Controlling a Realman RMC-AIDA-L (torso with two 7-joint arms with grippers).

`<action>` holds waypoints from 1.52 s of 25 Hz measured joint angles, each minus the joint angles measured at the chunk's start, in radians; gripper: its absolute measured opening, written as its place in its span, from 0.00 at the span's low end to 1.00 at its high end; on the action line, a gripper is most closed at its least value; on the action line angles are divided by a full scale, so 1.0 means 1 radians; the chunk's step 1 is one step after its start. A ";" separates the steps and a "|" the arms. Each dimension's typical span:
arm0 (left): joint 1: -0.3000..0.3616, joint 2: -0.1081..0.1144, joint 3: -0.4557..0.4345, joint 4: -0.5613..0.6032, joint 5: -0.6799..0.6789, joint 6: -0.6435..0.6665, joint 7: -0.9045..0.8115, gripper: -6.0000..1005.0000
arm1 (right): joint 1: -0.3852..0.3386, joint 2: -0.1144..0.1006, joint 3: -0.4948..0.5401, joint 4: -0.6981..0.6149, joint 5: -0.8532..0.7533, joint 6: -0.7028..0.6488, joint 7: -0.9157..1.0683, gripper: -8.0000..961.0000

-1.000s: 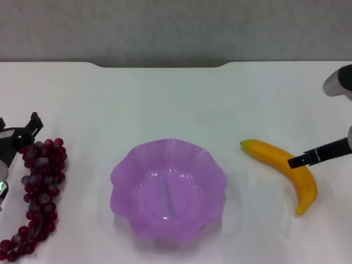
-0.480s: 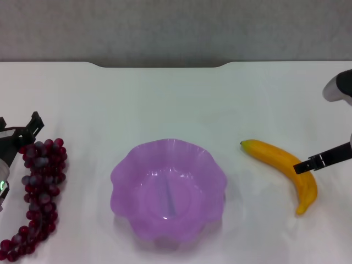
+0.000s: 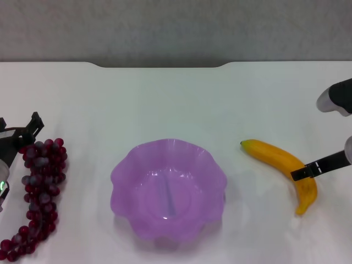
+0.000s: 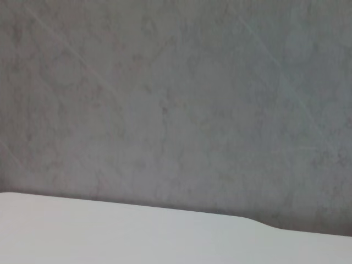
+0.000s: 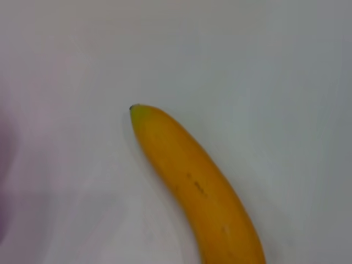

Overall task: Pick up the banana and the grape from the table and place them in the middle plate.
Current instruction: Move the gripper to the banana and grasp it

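On the white table (image 3: pixel 176 93), seen from the head view, the middle plate (image 3: pixel 125 165) (a translucent purple dish with a wavy scalloped rim) stands near the centre and holds neither fruit. To its right, well apart from the rim, lies the banana (image 3: pixel 275 158), curved, yellow-orange, its dark tip pointing toward the plate and its other end turned toward the near edge. To the plate's left, also apart from it, lies the grape (image 3: pixel 37 187), a long bunch of dark red-purple berries, some frosted grey, stretched from the left middle of the table down toward the near left corner.

Right gripper (image 3: pixel 308 171): at the right edge of the head view, one dark finger lies across the banana's lower half; its partner is out of sight, so whether the fingers stand apart or together cannot be told. The right wrist view shows the banana (image 5: pixel 192 181) alone on the bare table (image 5: pixel 264 66), with no finger in sight.

Left gripper (image 3: pixel 25 131): at the left edge, dark finger parts sit at the far end of the grape bunch, touching or just beside its top berries; their spacing cannot be told. The left wrist view shows only the table's far edge (image 4: pixel 110 236) and a grey wall (image 4: pixel 176 99).
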 joint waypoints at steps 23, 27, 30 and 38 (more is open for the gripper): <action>-0.002 0.000 0.000 0.000 0.000 0.001 0.000 0.88 | 0.003 0.005 -0.053 -0.094 0.078 -0.159 -0.067 0.81; -0.002 0.000 0.000 0.000 0.000 0.001 0.000 0.88 | 0.002 0.006 -0.110 -0.106 0.128 -0.192 -0.077 0.80; -0.002 0.000 0.000 0.000 0.000 0.001 0.000 0.88 | 0.004 0.006 -0.128 -0.108 0.135 -0.204 -0.077 0.79; 0.000 0.000 -0.001 0.000 -0.002 0.002 0.000 0.88 | 0.004 0.006 -0.137 -0.108 0.147 -0.210 -0.077 0.76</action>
